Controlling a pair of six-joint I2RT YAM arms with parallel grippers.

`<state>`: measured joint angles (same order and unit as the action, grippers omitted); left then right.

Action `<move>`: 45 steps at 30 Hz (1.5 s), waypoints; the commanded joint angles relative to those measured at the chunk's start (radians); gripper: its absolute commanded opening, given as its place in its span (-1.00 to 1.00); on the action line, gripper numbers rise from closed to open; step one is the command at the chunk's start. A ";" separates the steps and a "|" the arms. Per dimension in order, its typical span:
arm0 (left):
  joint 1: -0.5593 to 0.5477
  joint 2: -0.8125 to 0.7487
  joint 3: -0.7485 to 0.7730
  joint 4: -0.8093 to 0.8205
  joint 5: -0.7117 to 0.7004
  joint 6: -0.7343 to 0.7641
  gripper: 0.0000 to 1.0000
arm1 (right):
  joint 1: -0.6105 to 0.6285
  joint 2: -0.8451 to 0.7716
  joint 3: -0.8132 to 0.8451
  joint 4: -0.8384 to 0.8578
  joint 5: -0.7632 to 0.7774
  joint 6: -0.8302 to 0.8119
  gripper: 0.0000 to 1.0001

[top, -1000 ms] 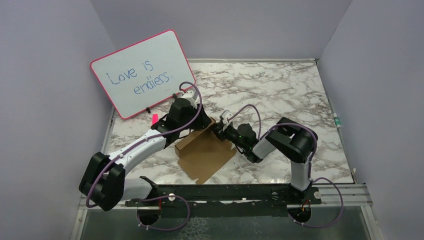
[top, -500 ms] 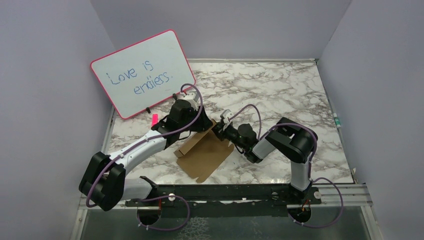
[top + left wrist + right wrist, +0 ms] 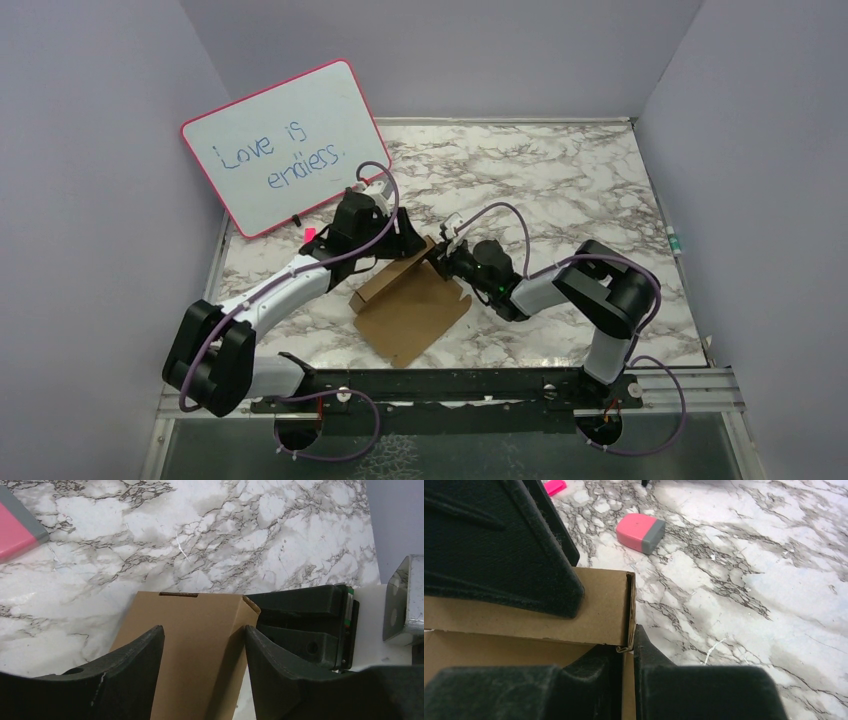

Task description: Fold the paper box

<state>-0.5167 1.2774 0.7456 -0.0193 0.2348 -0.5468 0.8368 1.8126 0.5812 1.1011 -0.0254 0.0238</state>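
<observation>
Near the middle of the desk [image 3: 560, 180], a little left: paper box [image 3: 410, 305], lies mostly flat with its far flap raised. Left gripper [image 3: 202, 635]: spread wide, straddles that flap from above, one finger against its face. Right gripper [image 3: 626, 647]: pinches the flap's end corner. Just beyond: pink eraser [image 3: 640, 532]; at back left, propped whiteboard [image 3: 285, 145].
</observation>
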 commanded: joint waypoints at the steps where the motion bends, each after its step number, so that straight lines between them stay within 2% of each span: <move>1: 0.018 0.056 -0.014 0.059 0.085 -0.031 0.25 | -0.001 -0.031 0.047 -0.088 0.074 0.010 -0.85; 12: 0.094 0.118 0.009 0.099 0.127 -0.032 0.41 | 0.001 -0.023 0.133 -0.262 0.143 0.019 -0.81; 18: 0.155 0.119 0.034 0.108 0.115 -0.032 0.47 | 0.001 -0.035 0.159 -0.343 0.142 -0.038 -0.77; 23: 0.164 0.171 0.031 0.178 0.208 -0.070 0.47 | 0.000 -0.019 0.212 -0.416 0.161 -0.074 -0.69; 29: 0.164 0.228 -0.042 0.311 0.319 -0.144 0.43 | 0.001 0.005 0.232 -0.383 0.226 -0.054 -0.66; 45: 0.164 0.230 -0.093 0.390 0.390 -0.207 0.35 | 0.012 0.063 0.318 -0.433 0.462 0.077 -0.63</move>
<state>-0.3389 1.5021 0.6876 0.3969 0.5331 -0.7258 0.8581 1.8545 0.8677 0.6876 0.2863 0.0547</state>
